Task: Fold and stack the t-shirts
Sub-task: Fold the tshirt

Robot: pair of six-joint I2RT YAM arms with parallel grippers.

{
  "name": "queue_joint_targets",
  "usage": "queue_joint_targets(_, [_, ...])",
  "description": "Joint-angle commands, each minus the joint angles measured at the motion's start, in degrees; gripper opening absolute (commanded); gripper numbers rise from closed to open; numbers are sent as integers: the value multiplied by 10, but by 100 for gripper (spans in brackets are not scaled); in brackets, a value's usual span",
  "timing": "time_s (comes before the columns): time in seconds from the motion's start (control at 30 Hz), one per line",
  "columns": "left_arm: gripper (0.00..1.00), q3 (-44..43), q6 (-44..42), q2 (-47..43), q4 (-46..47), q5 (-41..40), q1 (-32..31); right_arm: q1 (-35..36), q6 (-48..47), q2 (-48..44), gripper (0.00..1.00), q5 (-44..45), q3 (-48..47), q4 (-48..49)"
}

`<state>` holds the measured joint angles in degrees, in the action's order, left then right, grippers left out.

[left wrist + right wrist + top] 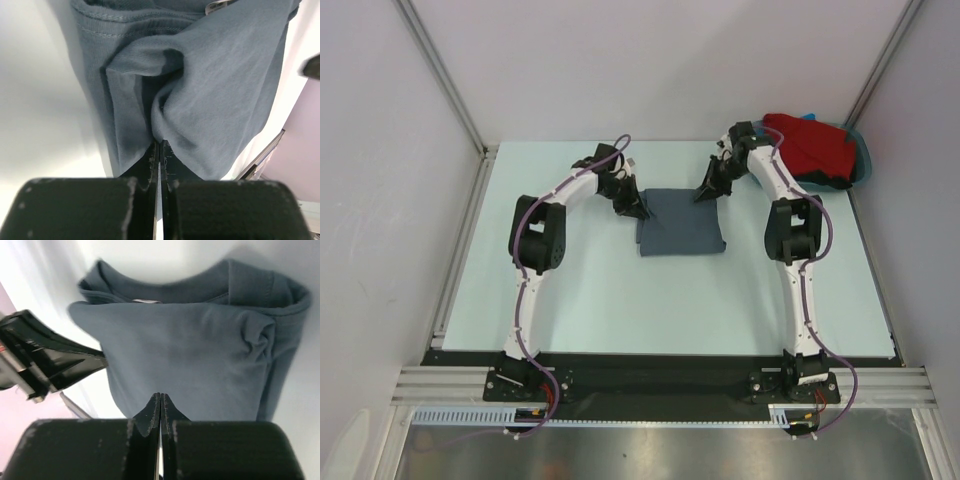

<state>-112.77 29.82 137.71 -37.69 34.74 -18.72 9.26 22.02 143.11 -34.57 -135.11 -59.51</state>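
L gripper (159, 150): fingers clenched tight, no gap btwn them. The grey shirt (215, 90) puckered into the tips w/ creases running out from that spot, so it was pinching the cloth. From above, that pinch sat at the shirt's left edge, near the middle of that side, w/ the L arm bent round from the left side.

R gripper (160, 401): fingers also pressed together, tips right at the near edge of the cloth in its own cam. Cloth lay smooth there, so couldn't tell if any was caught btwn the tips. From above it sat at the shirt's far-right corner.

Grey shirt was folded into a rough rectangle, flat on the table (620, 300), about mid-table, btwn the two arms. In the R wrist cam the collar & a pale neck label (145, 301) showed at the end away from the fingers, w/ a bunched fold at one side.

Red shirt (815, 145) lay heaped in a teal tub (865, 160) at the table's far-right corner, well apart from the grey one, w/ a bit of dark cloth under its near side.
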Motion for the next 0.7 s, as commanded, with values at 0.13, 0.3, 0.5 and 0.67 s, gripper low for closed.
queue_joint_targets(0.13, [0,17,5,-24,28,16,-1,2,8,48,0,-21,-3,-23])
queue_joint_targets(0.3, [0,23,4,-31,28,15,-1,0,3,73,0,14,-22,-34])
queue_joint_targets(0.5, [0,33,-3,-43,24,12,-1,-10,0,84,0,54,-24,-39])
queue_joint_targets(0.67, [0,49,-4,-60,26,9,1,-13,1,87,0,58,-25,-38])
